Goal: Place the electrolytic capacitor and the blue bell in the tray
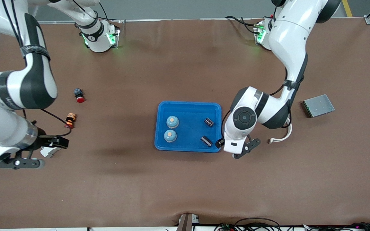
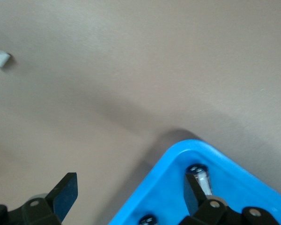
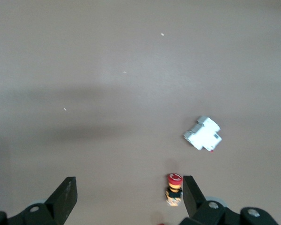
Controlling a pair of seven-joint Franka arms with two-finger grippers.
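The blue tray lies mid-table. Two blue bells stand in it toward the right arm's end, and two dark electrolytic capacitors lie in it toward the left arm's end. My left gripper hangs open over the tray's corner nearest the front camera. In the left wrist view the left gripper straddles the tray's rim, one finger beside a capacitor. My right gripper is open and empty above the mat, away from the tray; the right wrist view shows it wide.
Two red push buttons and a white breaker lie near the right gripper. A grey metal plate and a white cable piece lie toward the left arm's end.
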